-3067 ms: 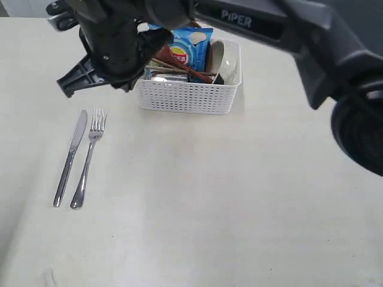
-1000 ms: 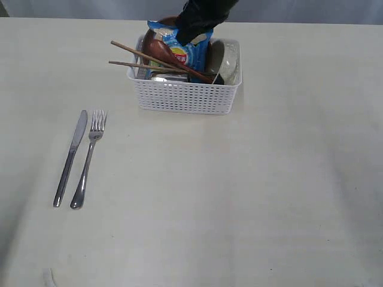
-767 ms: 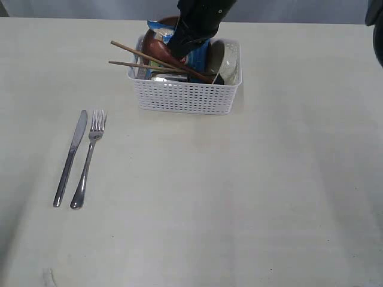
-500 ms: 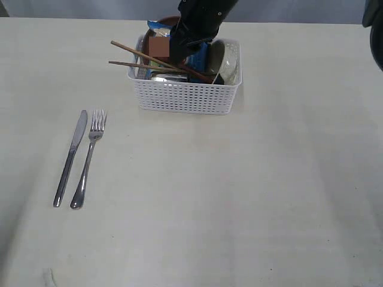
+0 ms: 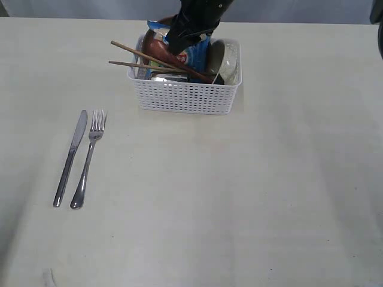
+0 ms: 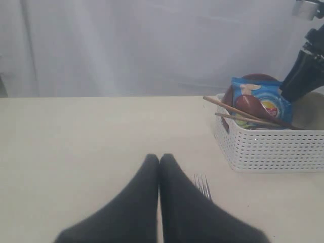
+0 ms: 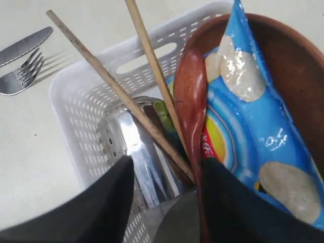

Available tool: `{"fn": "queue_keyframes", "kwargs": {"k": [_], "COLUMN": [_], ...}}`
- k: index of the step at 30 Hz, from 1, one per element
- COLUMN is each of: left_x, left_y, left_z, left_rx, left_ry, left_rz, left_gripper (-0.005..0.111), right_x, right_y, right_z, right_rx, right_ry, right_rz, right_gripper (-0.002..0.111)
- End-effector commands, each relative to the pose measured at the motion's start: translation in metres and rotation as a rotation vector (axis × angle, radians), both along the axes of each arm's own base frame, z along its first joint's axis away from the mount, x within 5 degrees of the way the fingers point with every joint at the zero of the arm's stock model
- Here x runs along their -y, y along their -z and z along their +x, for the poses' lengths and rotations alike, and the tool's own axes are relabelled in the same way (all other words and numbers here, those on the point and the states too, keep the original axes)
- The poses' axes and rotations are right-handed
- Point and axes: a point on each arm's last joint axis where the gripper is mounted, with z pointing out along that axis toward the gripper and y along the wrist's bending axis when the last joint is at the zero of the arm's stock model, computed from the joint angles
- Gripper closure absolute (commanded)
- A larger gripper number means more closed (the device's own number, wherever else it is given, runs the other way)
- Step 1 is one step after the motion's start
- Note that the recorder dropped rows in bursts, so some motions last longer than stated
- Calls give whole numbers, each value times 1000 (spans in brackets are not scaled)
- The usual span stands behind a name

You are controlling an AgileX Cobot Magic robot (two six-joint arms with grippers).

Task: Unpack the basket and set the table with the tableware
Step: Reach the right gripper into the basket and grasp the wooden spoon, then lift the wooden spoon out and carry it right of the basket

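- Right wrist view: right hand (image 7: 167, 169) open over the basket (image 7: 76, 106), jaws astride the spoon (image 7: 191, 91), likely to lift it.
- Left hand (image 6: 159, 169) closed, empty; basket sits by the far edge of the counter (image 5: 251, 197).

Exterior overhead, left wrist low, right close, basket (image 5: 187, 97) shared

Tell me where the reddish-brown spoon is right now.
In the exterior view, top middle, the spoon leans in the left part of the basket, against the blue chip bag and beside the two chopsticks.
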Motion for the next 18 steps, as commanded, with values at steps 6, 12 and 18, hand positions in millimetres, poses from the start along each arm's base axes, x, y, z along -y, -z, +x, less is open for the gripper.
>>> {"fn": "queue_keyframes", "kwargs": {"k": [6,12,18], "left_x": [0,0,0], "left_y": [0,0,0], "left_z": [0,0,0], "left_rx": [7,7,7], "left_ry": [1,1,1], "left_rz": [-4,-4,-4], "left_gripper": [107,107,107], "right_x": [-2,-4,-8], "right_y": [21,36,48], "right_z": [6,12,13], "right_rx": [-8,4,-14], "right_ry": [0,18,14], "right_rz": [-17,-15,-23], "right_gripper": [54,54,54]}}
